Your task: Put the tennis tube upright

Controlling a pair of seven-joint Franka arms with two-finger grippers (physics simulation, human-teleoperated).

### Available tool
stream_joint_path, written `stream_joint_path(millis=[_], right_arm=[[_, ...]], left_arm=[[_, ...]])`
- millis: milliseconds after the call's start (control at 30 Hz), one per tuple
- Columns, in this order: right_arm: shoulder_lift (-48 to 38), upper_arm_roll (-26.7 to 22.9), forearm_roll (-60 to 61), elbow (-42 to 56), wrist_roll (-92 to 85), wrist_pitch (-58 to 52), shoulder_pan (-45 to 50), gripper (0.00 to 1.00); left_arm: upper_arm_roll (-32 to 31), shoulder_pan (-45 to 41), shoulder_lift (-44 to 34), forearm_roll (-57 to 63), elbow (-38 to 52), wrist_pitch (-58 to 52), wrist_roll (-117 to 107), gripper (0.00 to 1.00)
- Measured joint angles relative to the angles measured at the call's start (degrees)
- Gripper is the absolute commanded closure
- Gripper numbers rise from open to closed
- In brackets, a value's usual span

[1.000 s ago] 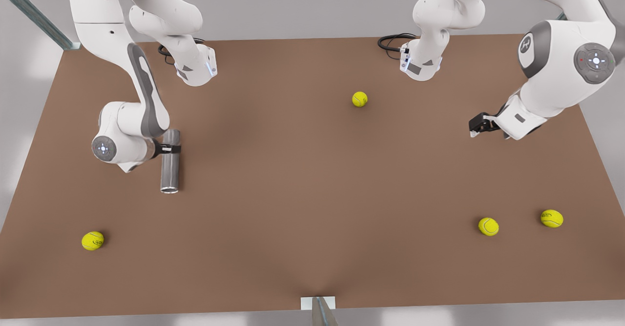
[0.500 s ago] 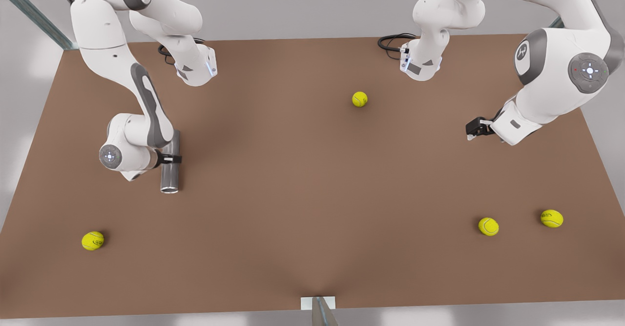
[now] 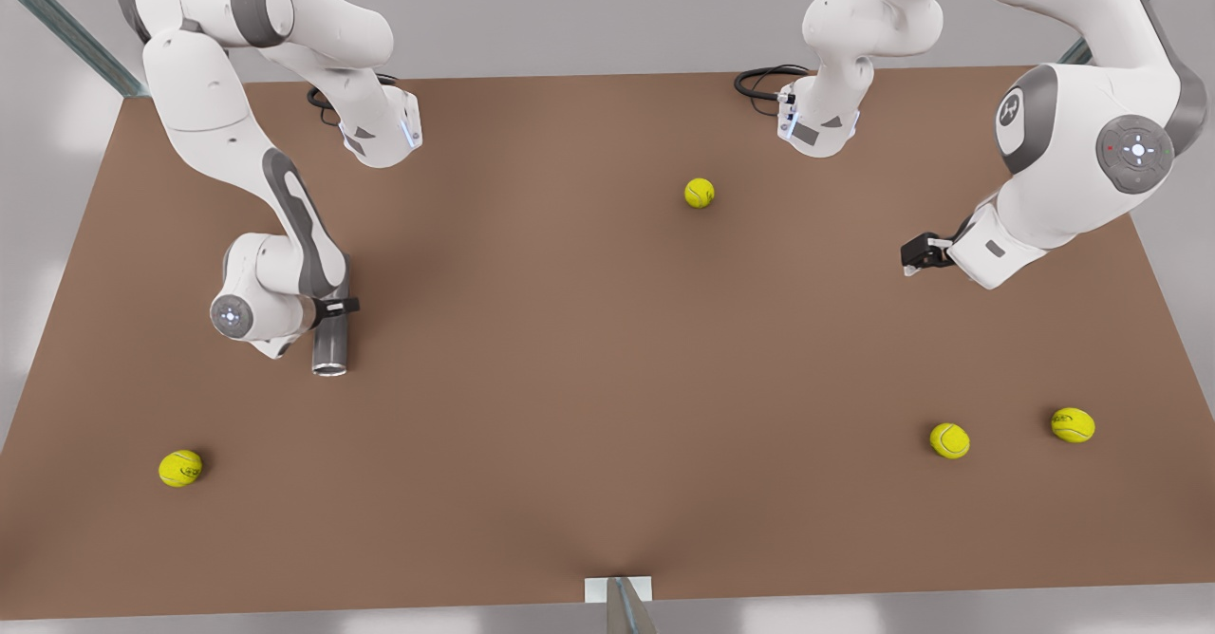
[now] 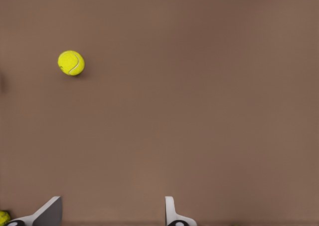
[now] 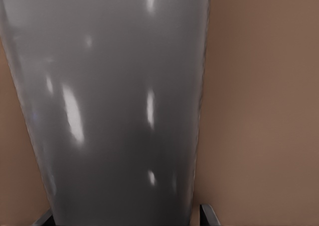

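Note:
The tennis tube (image 3: 329, 344) is a grey metallic cylinder on the brown table (image 3: 588, 378) at the front view's left, its silvery rim toward the near edge. My right gripper (image 3: 334, 307) is open astride its middle, and the tube's far end is hidden behind that wrist. The right wrist view has the tube's shiny wall (image 5: 114, 101) close up, with the right gripper (image 5: 124, 218) open around it. My left gripper (image 3: 908, 261) hovers open over the table at the front view's right, holding nothing; its fingers (image 4: 50, 212) stand wide apart above bare table.
Several yellow-green tennis balls lie scattered: one at mid-back (image 3: 700, 193), one front left (image 3: 180, 468), two front right (image 3: 949, 440) (image 3: 1073, 424). A ball (image 4: 71, 63) lies in the left wrist view. Arm bases and cables stand at the back edge, a metal post (image 3: 622, 606) at the front edge.
The right gripper, open around the tube, has shifted toward the rim end, and the tube still lies flat in the same place. The left gripper has drifted slightly toward the front view's left.

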Motion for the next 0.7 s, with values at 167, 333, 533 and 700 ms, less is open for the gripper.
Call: stream_joint_path(millis=[167, 333, 533, 700], right_arm=[[0.04, -0.01, 0.54, 0.31, -2.37, -0.45, 0.02, 0.40], [-0.58, -0.01, 1.11, 10.88, -3.83, -5.91, 6.56, 0.38], [13.58, -0.07, 3.34, 48.71, -5.25, -15.37, 34.94, 0.37], [21.93, -0.08, -1.06, 60.92, -8.66, -14.29, 50.35, 0.38]], left_arm=[[-0.07, -0.08, 0.00, 0.00, 0.00, -0.07, -0.02, 0.00], [-0.07, 0.09, 0.15, 0.00, 0.01, -0.01, -0.03, 0.00], [-0.07, 0.26, 0.68, 0.00, 0.02, 0.10, -0.05, 0.00], [-0.07, 0.30, 1.35, -0.03, 0.06, 0.15, -0.09, 0.00]])
